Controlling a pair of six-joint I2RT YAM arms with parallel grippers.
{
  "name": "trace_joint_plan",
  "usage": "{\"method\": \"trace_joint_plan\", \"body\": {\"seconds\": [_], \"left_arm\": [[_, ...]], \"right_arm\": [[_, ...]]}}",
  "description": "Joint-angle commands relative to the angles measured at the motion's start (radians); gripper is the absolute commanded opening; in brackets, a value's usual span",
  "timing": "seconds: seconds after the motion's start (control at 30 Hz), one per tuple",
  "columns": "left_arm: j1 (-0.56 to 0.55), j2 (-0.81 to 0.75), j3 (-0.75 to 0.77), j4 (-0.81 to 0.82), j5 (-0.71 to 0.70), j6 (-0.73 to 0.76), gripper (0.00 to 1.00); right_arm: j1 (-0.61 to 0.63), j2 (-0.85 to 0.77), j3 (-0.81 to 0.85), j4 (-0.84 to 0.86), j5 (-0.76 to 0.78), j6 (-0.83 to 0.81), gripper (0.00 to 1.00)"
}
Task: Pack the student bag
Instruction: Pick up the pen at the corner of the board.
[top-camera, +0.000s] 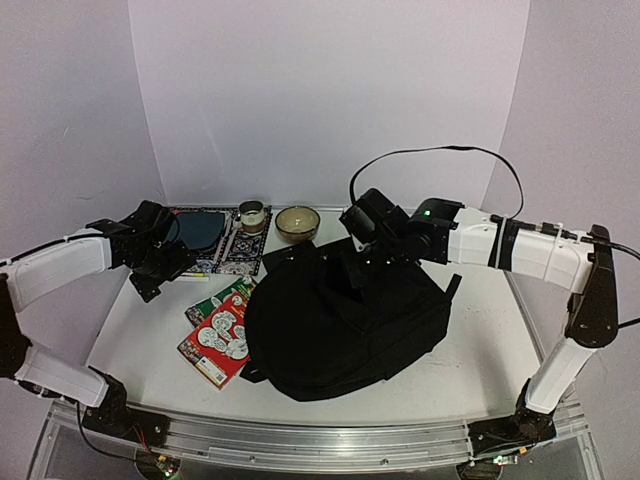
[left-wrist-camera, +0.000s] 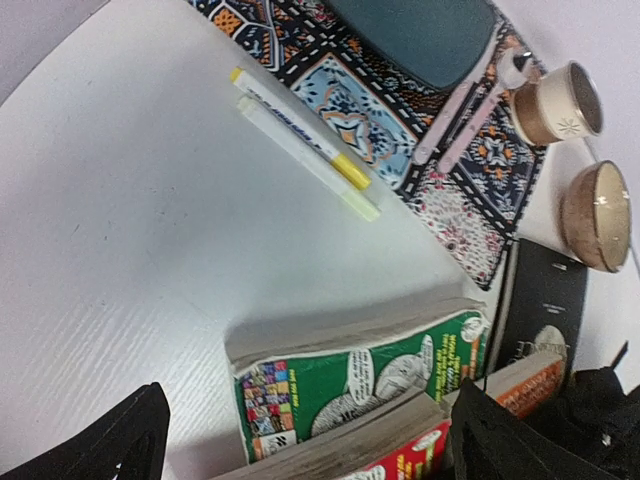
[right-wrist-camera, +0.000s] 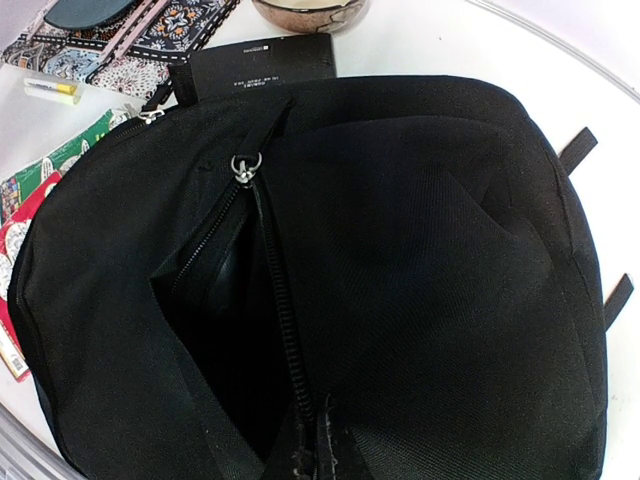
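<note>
- while the left fingers (left-wrist-camera: 105, 440) stand spread wide with nothing between them, they are released; they hang over the near end of a green comic book (left-wrist-camera: 350, 385).
- a red comic book (left-wrist-camera: 425, 455) overlaps the green one on its near side.
- farther out, two markers (left-wrist-camera: 300, 130) with yellow caps lie side by side on the white counter (left-wrist-camera: 120, 250), just beside a patterned cloth (left-wrist-camera: 370, 110).
- the cloth carries a dark teal case (left-wrist-camera: 420, 35); a cup (left-wrist-camera: 560, 100) stands at its far corner and a brown bowl (left-wrist-camera: 597, 215) just beside the cup.
- the right fingers (top-camera: 352, 268) are clenched, and they seem to pinch the zip edge of the student bag (right-wrist-camera: 450, 250), which runs up into them in the right wrist view.
- the bag's zip is open, and the gap beside it shows a dark inside.
- the student bag lies flat in the middle of the counter; its left side touches the two comic books.
- a black booklet (right-wrist-camera: 262, 65) lies at the bag's far edge, between the bag and the bowl.
</note>
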Motion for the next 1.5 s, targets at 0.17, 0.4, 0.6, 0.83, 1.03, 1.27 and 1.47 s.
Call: {"method": "trace_joint_plan", "body": {"seconds": [0.17, 0.4, 0.6, 0.83, 1.03, 1.27, 1.47], "left_arm": [[0.169, 0.244, 0.173, -0.017, 0.017, 0.098, 0.97], [0.23, 0.446, 0.273, -0.017, 0.081, 0.112, 0.91], [0.246, 0.583, 0.352, -0.015, 0.13, 0.122, 0.82], [0.25, 0.649, 0.409, -0.013, 0.119, 0.123, 0.77], [0.257, 0.701, 0.432, -0.014, 0.145, 0.115, 0.73], [0.257, 0.714, 0.401, -0.014, 0.145, 0.099, 0.62], [0.258, 0.684, 0.339, -0.014, 0.144, 0.105, 0.48]], "right_arm": [[0.003, -0.026, 0.011, -0.003, 0.012, -0.008, 0.0], [0.003, -0.027, 0.011, -0.003, 0.012, -0.002, 0.0], [0.003, -0.028, 0.009, -0.002, 0.016, -0.001, 0.0], [0.004, -0.022, 0.01, -0.002, 0.021, -0.003, 0.0], [0.003, -0.017, 0.017, -0.002, 0.031, -0.007, 0.0], [0.004, -0.018, 0.017, -0.003, 0.042, -0.009, 0.0], [0.003, -0.029, 0.008, -0.003, 0.046, -0.005, 0.0]]}}
